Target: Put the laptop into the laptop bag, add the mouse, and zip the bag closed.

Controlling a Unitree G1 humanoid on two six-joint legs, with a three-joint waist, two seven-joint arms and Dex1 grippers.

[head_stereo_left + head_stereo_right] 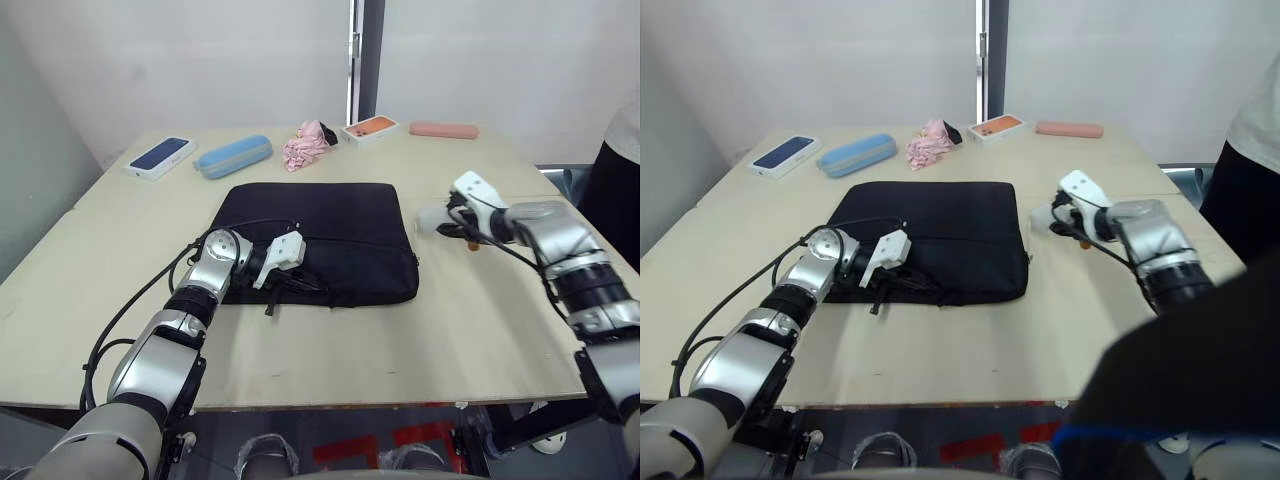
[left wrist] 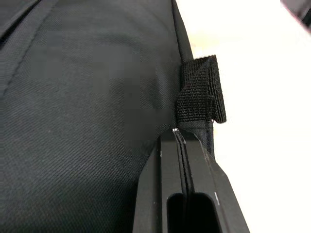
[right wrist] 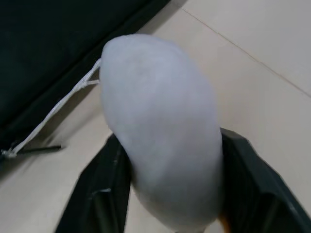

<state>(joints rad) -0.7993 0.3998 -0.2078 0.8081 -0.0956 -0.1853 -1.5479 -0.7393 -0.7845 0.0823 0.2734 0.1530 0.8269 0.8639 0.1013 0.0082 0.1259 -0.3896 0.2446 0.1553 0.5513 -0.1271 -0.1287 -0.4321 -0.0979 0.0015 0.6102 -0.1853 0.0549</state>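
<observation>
Pale wooden table [image 1: 470,330] carried the whole arrangement, with a white wall behind. On inspection, the left gripper [image 2: 181,138] had its two black fingers pressed together with no gap, tips at the near edge of the laptop bag [image 1: 330,225], just below a short black webbing loop [image 2: 201,90] sewn to that edge; nothing was seen pinched between them. The right gripper [image 1: 447,222] was opening around a puffy white oval object [image 3: 160,131], just beside the bag's right edge, with a thin white cord [image 3: 53,116] trailing from it toward the bag. The bag lay flat at the middle of the table. Along the far edge stood a boxed phone [image 1: 160,156], a blue case [image 1: 233,155], a crumpled pink cloth [image 1: 306,146], an orange-faced box [image 1: 371,128] and a pink case [image 1: 443,130]. A person's dark clothing [image 1: 1240,190] showed at the right.
</observation>
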